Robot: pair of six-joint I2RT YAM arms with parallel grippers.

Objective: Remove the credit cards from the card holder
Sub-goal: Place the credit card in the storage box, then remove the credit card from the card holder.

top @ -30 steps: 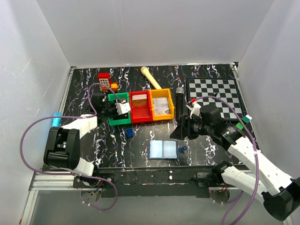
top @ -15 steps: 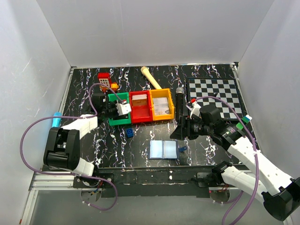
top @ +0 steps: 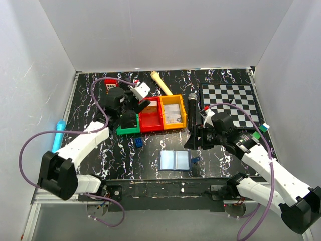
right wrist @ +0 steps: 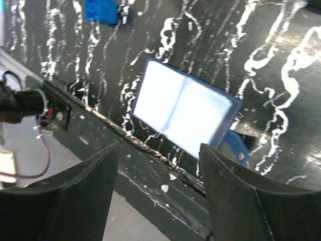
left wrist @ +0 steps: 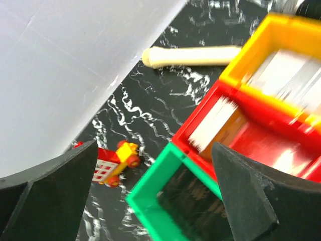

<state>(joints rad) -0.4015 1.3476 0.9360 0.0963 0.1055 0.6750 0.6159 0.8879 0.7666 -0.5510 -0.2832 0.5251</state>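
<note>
The card holder lies open and flat near the table's front edge, its pale blue inner faces up. I cannot tell any credit cards apart from those faces. My right gripper hangs just right of the holder. In its wrist view the gripper is open and empty, over the front edge. My left gripper is raised above the green bin. Its wide-open jaws hold nothing, with the green bin below.
A red bin and a yellow bin holding pale flat pieces stand beside the green one. A cream rod, toy truck, black microphone, checkerboard, blue brick and light blue pen lie around.
My left arm has risen from low in the green bin and swung toward the back, and its gripper has opened wide. The right arm and the card holder have barely moved.
</note>
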